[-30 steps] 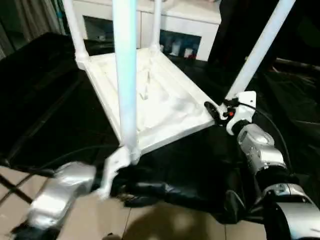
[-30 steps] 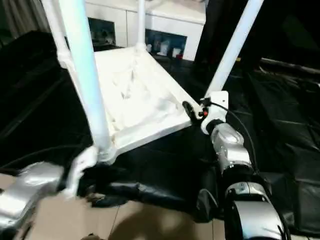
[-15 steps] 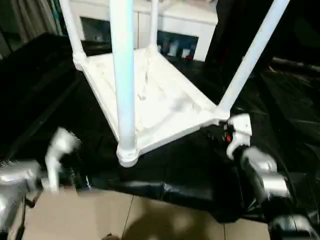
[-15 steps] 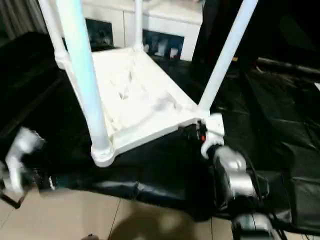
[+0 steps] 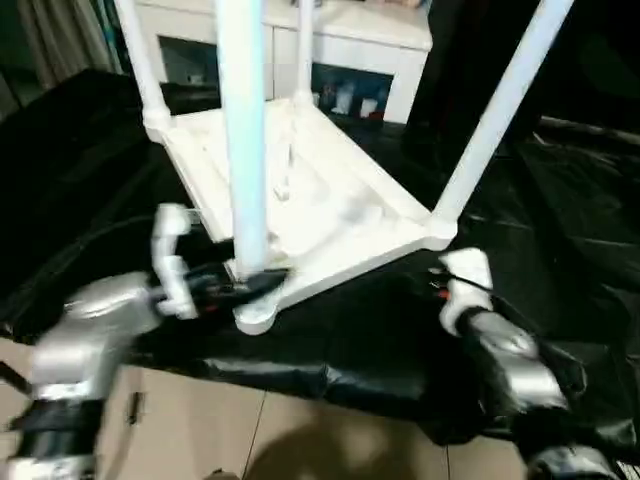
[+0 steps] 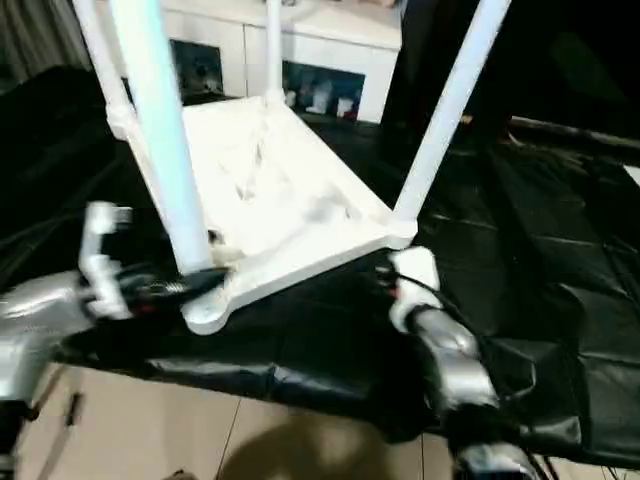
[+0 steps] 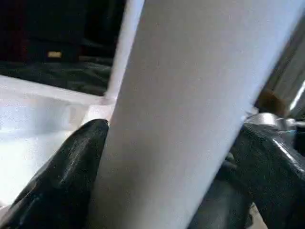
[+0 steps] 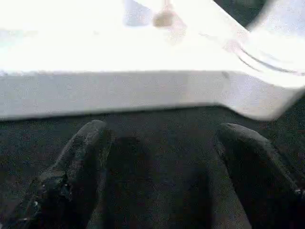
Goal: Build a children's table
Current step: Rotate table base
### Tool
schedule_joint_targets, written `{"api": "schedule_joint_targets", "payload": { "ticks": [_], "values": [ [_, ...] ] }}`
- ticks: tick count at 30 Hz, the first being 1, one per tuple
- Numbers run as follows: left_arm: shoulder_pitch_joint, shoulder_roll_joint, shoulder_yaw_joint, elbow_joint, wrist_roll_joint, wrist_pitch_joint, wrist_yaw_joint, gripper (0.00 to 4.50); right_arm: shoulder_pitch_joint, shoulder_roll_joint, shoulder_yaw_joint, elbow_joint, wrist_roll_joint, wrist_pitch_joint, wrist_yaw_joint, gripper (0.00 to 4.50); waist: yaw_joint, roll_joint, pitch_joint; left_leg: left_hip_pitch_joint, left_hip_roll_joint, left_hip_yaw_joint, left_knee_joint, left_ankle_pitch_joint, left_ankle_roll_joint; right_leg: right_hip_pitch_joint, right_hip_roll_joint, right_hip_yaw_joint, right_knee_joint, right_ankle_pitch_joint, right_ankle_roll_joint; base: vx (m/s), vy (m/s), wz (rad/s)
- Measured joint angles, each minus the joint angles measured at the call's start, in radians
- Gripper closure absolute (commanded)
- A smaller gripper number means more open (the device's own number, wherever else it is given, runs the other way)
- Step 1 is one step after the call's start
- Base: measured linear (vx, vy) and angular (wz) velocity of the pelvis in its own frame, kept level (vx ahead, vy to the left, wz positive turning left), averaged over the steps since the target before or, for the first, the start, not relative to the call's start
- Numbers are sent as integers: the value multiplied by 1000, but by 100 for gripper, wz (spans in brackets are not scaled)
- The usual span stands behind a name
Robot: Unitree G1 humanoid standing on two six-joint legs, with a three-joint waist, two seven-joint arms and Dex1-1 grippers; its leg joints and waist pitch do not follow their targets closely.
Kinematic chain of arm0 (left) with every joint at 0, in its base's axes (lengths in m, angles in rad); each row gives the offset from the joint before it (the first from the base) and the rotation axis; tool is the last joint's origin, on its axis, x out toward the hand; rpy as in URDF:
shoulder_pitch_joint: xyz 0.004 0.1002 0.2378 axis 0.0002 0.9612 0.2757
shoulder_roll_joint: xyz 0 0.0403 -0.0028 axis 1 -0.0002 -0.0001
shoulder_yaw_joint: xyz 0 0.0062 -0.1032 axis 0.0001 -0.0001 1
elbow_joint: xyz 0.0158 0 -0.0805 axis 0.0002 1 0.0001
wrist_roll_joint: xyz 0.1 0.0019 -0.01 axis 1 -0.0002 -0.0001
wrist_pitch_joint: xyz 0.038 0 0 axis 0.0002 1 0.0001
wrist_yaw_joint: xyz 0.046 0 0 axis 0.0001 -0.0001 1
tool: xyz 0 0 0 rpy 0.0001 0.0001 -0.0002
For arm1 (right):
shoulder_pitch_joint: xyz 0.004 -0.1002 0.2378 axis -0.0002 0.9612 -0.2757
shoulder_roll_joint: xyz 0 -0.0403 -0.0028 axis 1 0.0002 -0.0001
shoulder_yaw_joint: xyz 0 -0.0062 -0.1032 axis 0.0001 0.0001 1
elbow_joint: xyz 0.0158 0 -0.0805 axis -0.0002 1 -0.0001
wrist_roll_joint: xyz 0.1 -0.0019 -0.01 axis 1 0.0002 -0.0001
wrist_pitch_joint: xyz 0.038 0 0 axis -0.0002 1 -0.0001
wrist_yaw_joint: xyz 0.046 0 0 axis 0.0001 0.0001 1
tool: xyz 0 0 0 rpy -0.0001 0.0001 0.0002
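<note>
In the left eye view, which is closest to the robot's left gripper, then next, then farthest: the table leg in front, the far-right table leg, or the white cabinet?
From the left gripper:
1. Front leg, between its fingers.
2. Far-right leg, across the upturned tabletop.
3. White cabinet, at the back.

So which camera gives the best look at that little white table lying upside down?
The left eye view: the children's table shows all but its leg ends, upside down, its legs pointing up. The right eye view shows much the same. The left wrist view shows one leg close up; the right wrist view shows the top's edge and a corner.
</note>
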State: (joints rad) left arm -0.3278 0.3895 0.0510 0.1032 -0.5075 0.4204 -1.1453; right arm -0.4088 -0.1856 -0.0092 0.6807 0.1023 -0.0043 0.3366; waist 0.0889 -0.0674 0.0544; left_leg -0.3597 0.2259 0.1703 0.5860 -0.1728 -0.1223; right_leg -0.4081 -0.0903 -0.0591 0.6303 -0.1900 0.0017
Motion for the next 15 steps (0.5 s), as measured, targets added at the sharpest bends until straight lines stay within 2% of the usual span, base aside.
{"api": "schedule_joint_targets", "payload": {
  "ticks": [5, 10, 15],
  "values": [
    [-41, -104, -106, -8, 11, 7, -1, 4, -40, 17, 9, 58, -28, -7, -2, 66, 4, -4, -1, -5, 0, 0, 3, 0, 0, -1, -1, 0, -1, -1, 1, 0, 0, 0],
    [-113, -206, -221, 38, 65, -39, -9, 4, -69, 14, 11, 114, -36, -9, -3, 66, -7, -5, -1, -7, 0, 0, 3, 0, 1, -1, 0, 2, -1, -1, 1, 0, 0, 0],
    [-169, -284, -293, 120, 122, -98, -7, 4, -99, 8, 8, 154, -49, -10, -14, 66, -17, -5, -1, -6, 0, 0, 3, 0, 1, -2, 2, 3, 0, -1, 1, 0, 0, 0]
  ]
}}
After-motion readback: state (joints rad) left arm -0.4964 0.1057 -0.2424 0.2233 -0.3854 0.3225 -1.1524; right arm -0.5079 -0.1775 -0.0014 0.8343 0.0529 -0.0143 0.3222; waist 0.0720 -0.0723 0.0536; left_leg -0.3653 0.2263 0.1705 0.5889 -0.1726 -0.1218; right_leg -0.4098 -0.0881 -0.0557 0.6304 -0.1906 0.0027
